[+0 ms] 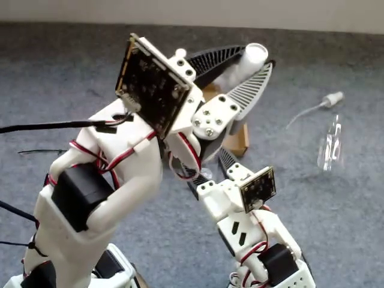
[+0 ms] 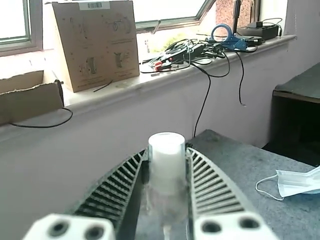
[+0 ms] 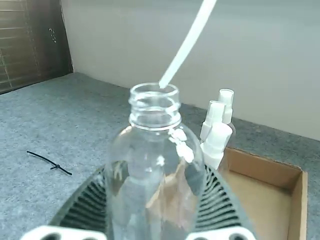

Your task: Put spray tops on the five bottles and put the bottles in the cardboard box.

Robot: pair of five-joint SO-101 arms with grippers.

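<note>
Two tools, both clamped: left tool [image 2: 167, 150] holds the spray top [image 2: 166, 167] above the upright bottle [image 3: 154, 170], dip tube [image 3: 187, 42] slanting into its mouth; right tool [image 3: 156, 200] grips that bottle just beside the cardboard box [image 3: 262, 164].

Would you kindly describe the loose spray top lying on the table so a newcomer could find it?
In the high view, look at the right side of the grey table. Just beyond the clear bottle lying there is the spray top: small, white, loose, its thin tube trailing bare.
</note>
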